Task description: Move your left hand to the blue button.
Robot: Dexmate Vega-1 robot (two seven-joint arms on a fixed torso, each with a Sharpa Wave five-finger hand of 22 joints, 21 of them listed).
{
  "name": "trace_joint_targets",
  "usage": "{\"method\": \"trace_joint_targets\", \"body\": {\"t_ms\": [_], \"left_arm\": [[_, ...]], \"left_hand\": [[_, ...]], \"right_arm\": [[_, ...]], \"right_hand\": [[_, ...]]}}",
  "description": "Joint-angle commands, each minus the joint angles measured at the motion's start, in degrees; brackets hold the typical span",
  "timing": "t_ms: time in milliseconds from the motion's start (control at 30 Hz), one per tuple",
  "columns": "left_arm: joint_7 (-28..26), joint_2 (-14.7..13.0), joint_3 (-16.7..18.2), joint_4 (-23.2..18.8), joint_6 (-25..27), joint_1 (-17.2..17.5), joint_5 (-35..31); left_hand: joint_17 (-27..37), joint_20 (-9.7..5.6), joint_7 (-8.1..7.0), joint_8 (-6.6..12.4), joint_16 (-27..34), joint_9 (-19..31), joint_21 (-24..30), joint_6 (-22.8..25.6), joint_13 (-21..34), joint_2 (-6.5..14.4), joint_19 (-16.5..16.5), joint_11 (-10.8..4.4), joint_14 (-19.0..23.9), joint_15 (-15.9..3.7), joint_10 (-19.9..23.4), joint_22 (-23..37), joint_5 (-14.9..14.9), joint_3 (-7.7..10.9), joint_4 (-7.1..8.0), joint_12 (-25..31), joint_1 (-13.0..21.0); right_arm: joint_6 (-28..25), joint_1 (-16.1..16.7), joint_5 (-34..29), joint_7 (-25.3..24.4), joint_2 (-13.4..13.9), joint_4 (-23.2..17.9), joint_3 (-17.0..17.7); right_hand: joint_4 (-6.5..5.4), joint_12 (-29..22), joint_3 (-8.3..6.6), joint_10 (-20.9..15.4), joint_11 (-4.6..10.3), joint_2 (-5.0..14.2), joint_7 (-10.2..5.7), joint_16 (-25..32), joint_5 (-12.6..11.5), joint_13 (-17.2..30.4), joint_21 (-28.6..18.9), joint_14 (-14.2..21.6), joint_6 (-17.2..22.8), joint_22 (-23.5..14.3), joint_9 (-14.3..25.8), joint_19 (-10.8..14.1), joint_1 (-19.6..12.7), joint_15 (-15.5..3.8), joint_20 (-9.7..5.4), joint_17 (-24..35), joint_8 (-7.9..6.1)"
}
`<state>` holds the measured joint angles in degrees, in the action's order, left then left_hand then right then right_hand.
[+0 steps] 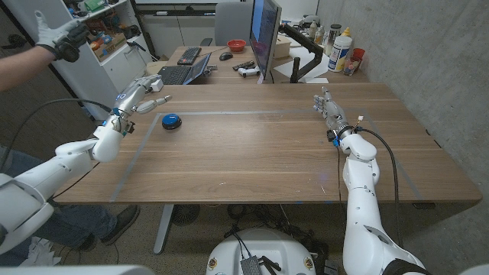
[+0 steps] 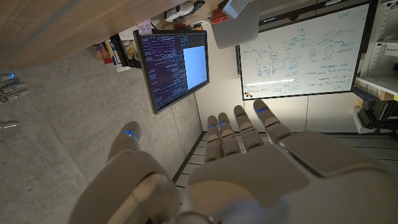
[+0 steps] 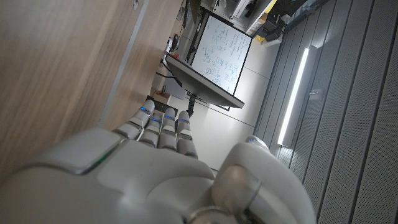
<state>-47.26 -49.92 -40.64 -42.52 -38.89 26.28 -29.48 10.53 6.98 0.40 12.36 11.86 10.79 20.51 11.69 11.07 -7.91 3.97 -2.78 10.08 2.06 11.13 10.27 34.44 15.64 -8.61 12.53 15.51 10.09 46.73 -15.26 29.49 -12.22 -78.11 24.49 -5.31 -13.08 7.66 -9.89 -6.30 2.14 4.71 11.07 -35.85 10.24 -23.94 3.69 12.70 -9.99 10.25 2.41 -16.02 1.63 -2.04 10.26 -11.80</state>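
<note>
The left hand (image 1: 136, 95) is hovering with fingers spread, holding nothing, at 10 o'clock from the blue button (image 1: 171, 120), which is sitting on the wooden table (image 1: 252, 145). The right hand (image 1: 329, 108) is standing empty, fingers extended side by side, at the table's 3 o'clock side

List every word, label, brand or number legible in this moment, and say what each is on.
None can be quoted.
Whiteboard: handwritten notes and diagrams, too small to read.
Monitor: lines of on-screen text, too small to read.
Bottles at the table's far end: labels blurred.
Blue button, left hand and right hand: no visible text.
</note>
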Motion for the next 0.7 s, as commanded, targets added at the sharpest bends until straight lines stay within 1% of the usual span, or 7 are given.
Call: {"method": "trace_joint_targets", "body": {"t_ms": [33, 133, 167, 300, 400, 500, 700], "left_arm": [[-2.6, 2.8, -5.9, 8.0, -2.4, -5.6, -1.3], [-2.9, 3.3, -7.2, 8.9, -2.8, -6.5, -1.1], [-3.0, 3.4, -7.6, 9.0, -2.7, -6.7, -1.1], [-3.4, 4.2, -9.2, 10.4, -2.8, -7.8, -0.9], [-3.8, 4.5, -10.3, 11.3, -2.8, -8.4, -0.6], [-4.2, 5.0, -11.3, 12.4, -2.5, -9.0, -0.4], [-3.4, 7.0, -14.2, 17.5, -2.5, -11.0, 1.4]], "left_hand": [[0.2, 0.08, -0.03, 0.44, 0.0, 0.3, -0.1, 0.5, 0.1, -0.1, 0.3, -0.11, 0.4, 0.19, 0.4, 0.1, 0.3, -0.21, -0.14, 0.2, 0.6], [0.2, 0.05, -0.07, 0.46, 0.0, 0.3, -0.1, 0.6, 0.1, 0.0, 0.3, 0.00, 0.5, 0.11, 0.5, 0.1, 0.3, -0.23, -0.12, 0.2, 0.7], [0.2, 0.04, -0.10, 0.43, 0.0, 0.3, -0.2, 0.6, 0.1, 0.0, 0.3, -0.25, 0.5, 0.13, 0.5, 0.1, 0.4, -0.25, -0.10, 0.2, 0.7], [0.2, 0.02, -0.14, 0.40, 0.0, 0.3, -0.3, 0.7, 0.1, 0.0, 0.3, -0.05, 0.5, 0.14, 0.6, 0.1, 0.4, -0.28, -0.08, 0.2, 0.8], [0.2, 0.07, -0.10, 0.39, 0.0, 0.3, -0.3, 0.7, 0.1, 0.0, 0.4, -0.33, 0.6, 0.09, 0.6, 0.1, 0.4, -0.31, -0.06, 0.2, 0.8], [0.2, 0.05, -0.12, 0.36, 0.0, 0.3, -0.4, 0.7, 0.1, 0.0, 0.4, -0.16, 0.6, 0.08, 0.7, 0.1, 0.5, -0.34, -0.04, 0.2, 0.9], [0.2, 0.08, -0.13, 0.34, -0.1, 0.4, -0.5, 0.8, 0.1, 0.0, 0.4, -0.15, 0.6, 0.14, 0.7, 0.1, 0.5, -0.38, -0.01, 0.2, 1.0]], "right_arm": [[1.1, -0.3, -0.5, -1.2, -0.3, 0.4, -0.9], [1.1, -0.2, -0.5, -1.4, -0.4, 0.2, -0.9], [1.1, -0.2, -0.5, -1.4, -0.3, 0.1, -0.9], [1.2, -0.1, -0.5, -1.7, -0.3, 0.1, -0.9], [1.5, -0.3, -0.3, -1.7, -0.1, 0.5, -0.9], [1.5, -0.6, -0.3, -1.6, 0.2, 1.0, -0.8], [1.2, -1.0, -0.6, -1.6, 0.3, 1.4, -1.0]], "right_hand": [[0.15, 0.2, 0.42, -0.4, 0.21, 0.08, -0.16, -0.1, -0.6, 0.2, 0.2, 0.7, 0.0, -0.2, 0.3, 0.7, -0.1, 0.21, -2.24, 0.2, 0.33], [0.16, 0.2, 0.46, -0.5, 0.17, 0.08, -0.13, -0.1, -0.6, 0.2, 0.2, 0.7, 0.1, -0.2, 0.3, 0.7, -0.1, 0.27, -2.23, 0.2, 0.33], [0.16, 0.2, 0.48, -0.5, 0.24, 0.08, -0.14, -0.1, -0.6, 0.2, 0.2, 0.7, 0.1, -0.2, 0.3, 0.7, -0.1, 0.24, -2.27, 0.2, 0.32], [0.15, 0.2, 0.54, -0.6, 0.22, 0.08, -0.11, -0.1, -0.7, 0.2, 0.3, 0.7, 0.2, -0.2, 0.3, 0.8, -0.1, 0.32, -2.24, 0.2, 0.31], [0.15, 0.2, 0.57, -0.7, 0.21, 0.09, -0.16, -0.1, -0.7, 0.2, 0.4, 0.7, 0.3, -0.2, 0.3, 0.8, -0.1, 0.34, -2.21, 0.2, 0.31], [0.15, 0.2, 0.59, -0.7, 0.18, 0.11, -0.17, -0.1, -0.7, 0.2, 0.4, 0.8, 0.3, -0.2, 0.3, 0.8, -0.1, 0.40, -2.24, 0.2, 0.32], [0.15, 0.2, 0.64, -0.7, 0.15, 0.14, -0.19, -0.1, -0.7, 0.2, 0.5, 0.9, 0.2, -0.2, 0.3, 0.8, -0.1, 0.37, -2.22, 0.2, 0.36]]}}
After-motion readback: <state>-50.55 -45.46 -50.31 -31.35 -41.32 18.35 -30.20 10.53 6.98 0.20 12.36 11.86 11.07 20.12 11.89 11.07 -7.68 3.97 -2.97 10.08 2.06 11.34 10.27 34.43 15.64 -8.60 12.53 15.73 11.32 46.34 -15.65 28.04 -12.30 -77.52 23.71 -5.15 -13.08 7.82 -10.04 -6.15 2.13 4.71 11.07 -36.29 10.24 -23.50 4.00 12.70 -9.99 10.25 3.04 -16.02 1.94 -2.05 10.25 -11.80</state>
